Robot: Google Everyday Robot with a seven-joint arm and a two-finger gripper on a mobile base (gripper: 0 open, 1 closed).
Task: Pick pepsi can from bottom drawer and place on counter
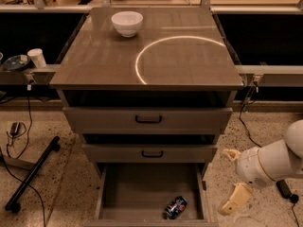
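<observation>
- Reach step: the gripper [230, 178], fingers spread and empty, hovers at lower right, outside the open bottom drawer [137, 193].
- The pepsi can [175, 207] lies at bottom centre, on the drawer floor.
- Next, likely: move left, descend, pinch it.

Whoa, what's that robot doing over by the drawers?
The robot is after the pepsi can, which lies on its side near the front of the pulled-out bottom drawer. Its hand hangs open to the right of that drawer, low beside the cabinet, and is not touching the can. The can has not been picked up yet. Up on the counter, a white bowl sits near the back.
</observation>
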